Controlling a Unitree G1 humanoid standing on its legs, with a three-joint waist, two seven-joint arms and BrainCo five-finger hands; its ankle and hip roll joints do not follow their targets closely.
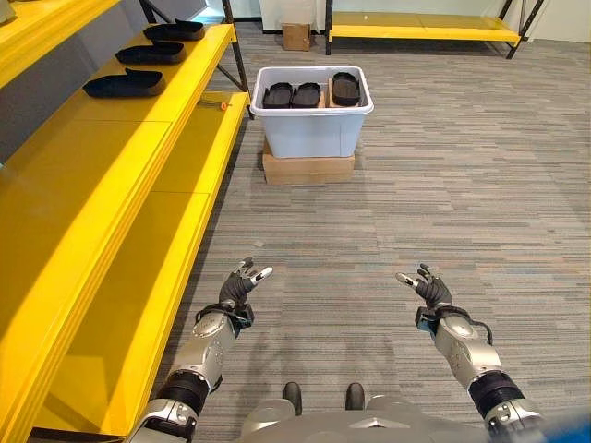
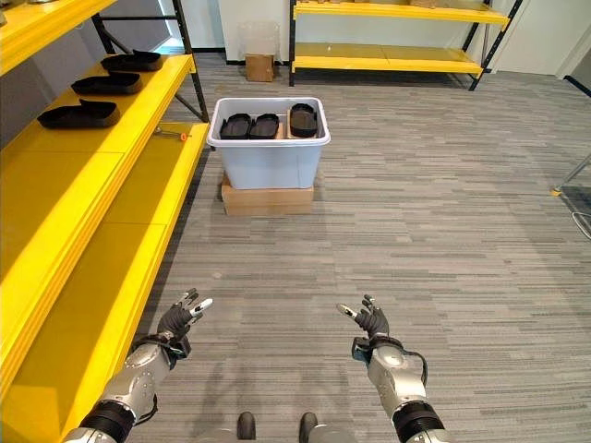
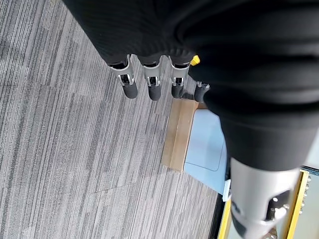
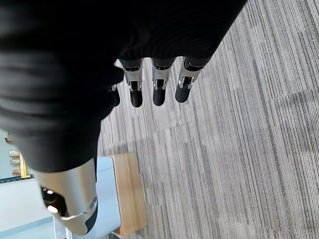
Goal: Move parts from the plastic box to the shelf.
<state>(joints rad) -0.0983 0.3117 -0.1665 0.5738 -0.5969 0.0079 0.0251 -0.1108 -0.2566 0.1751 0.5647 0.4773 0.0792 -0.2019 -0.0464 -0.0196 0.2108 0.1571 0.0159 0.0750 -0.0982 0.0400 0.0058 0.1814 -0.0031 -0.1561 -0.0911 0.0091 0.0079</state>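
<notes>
A pale blue plastic box (image 1: 311, 126) stands on a flat cardboard carton (image 1: 308, 169) on the carpet ahead. Three black tray-like parts (image 1: 305, 93) lie in its top. Three more black parts (image 1: 124, 85) rest in a row on the yellow shelf (image 1: 111, 175) along the left. My left hand (image 1: 242, 284) and right hand (image 1: 428, 288) hover high over the carpet, well short of the box, both open and holding nothing. The wrist views show straight fingers (image 3: 152, 82) and fingers (image 4: 158, 84) over the carpet.
The yellow shelf's lower board (image 1: 175, 277) runs close beside my left arm. A second yellow rack (image 2: 388, 55) stands at the far wall, with a small cardboard box (image 1: 296, 36) beside it. A small orange-handled tool (image 1: 218, 104) lies on the shelf near the box.
</notes>
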